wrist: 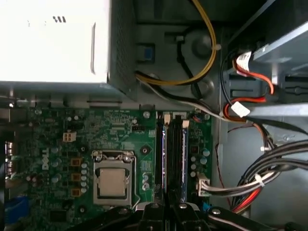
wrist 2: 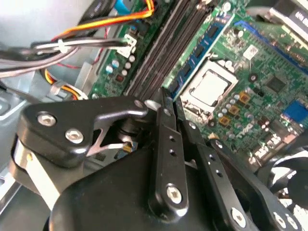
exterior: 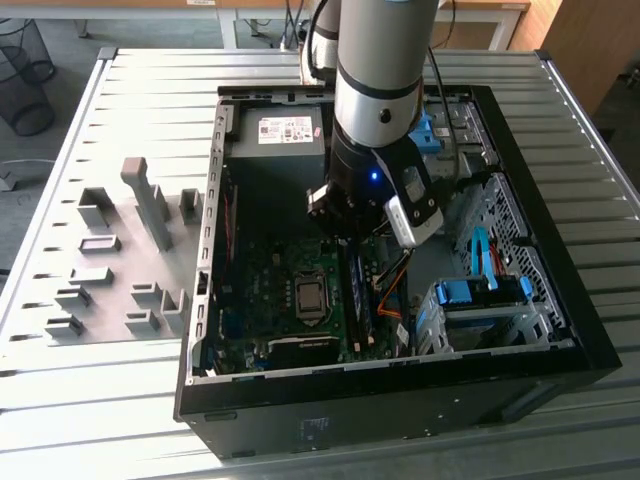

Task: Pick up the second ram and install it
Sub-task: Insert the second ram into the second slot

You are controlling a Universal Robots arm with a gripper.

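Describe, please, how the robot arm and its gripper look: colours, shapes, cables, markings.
The arm is a thick silver-grey cylinder with a black band, ending in a black wrist with a small blue light. A white and grey camera is fixed beside the wrist. In the second wrist view the gripper is matte black, built of flat bars joined by silver screws.

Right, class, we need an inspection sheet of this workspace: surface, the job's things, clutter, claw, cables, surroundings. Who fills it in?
Surface: slatted metal table carrying an open computer case.
Job's things: blue ram stick standing in a motherboard slot beside the processor socket.
Clutter: grey fixture blocks on the table, exterior view's left of the case.
Claw: claw inside the case, just above the ram stick.
Cables: tied grey bundle and yellow cable beside the motherboard.
Surroundings: wire basket on the floor.
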